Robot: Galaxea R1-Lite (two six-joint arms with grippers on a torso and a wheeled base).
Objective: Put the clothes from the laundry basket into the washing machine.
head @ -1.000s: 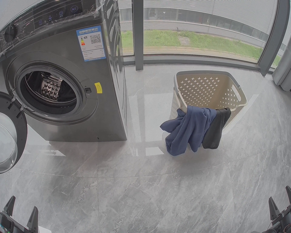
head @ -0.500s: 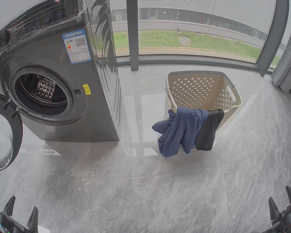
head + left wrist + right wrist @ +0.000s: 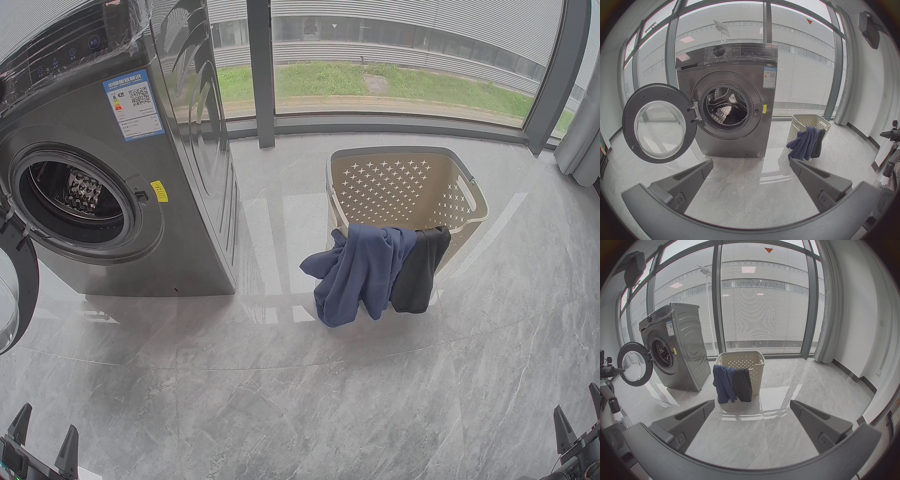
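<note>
your view swung right toward the laundry basket (image 3: 400,150), so picking comes next: blue garment (image 3: 359,272) and black garment (image 3: 417,269) drape its rim; left gripper (image 3: 750,162) and right gripper (image 3: 752,402) gape empty.

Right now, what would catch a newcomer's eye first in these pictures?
The grey washing machine stands on the left, its round door swung open. Right of it, a beige laundry basket sits on the floor, a blue garment and a black garment draped over its near rim.
</note>
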